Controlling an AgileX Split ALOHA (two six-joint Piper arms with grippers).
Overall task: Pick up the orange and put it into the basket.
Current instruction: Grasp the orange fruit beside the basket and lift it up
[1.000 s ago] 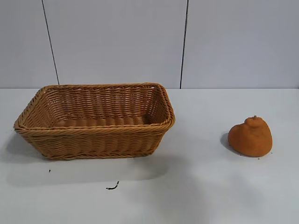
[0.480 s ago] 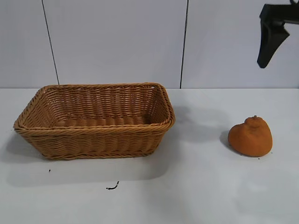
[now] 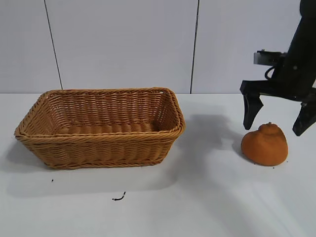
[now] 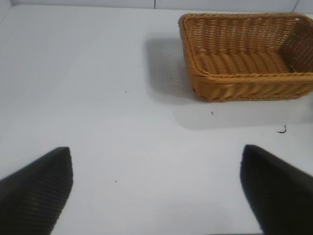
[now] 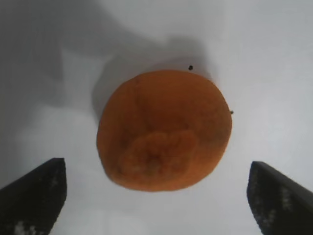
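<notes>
The orange [image 3: 265,144], dull orange and lumpy with a small knob on top, sits on the white table at the right. It also shows in the right wrist view [image 5: 164,129]. My right gripper [image 3: 275,129] hangs open just above and behind it, one finger on each side, not touching it; in its own view [image 5: 156,193] the fingers stand wide apart. The woven tan basket [image 3: 101,139] stands at the left and shows in the left wrist view [image 4: 230,88]. My left gripper [image 4: 156,188] is open and empty over bare table, away from the basket.
A small dark scrap [image 3: 119,198] lies on the table in front of the basket. Small dark specks [image 5: 190,67] lie beside the orange. A grey panelled wall [image 3: 123,44] stands behind the table.
My right arm has come down from the upper right corner to just over the orange, fingers spread. The orange and basket have not moved.
</notes>
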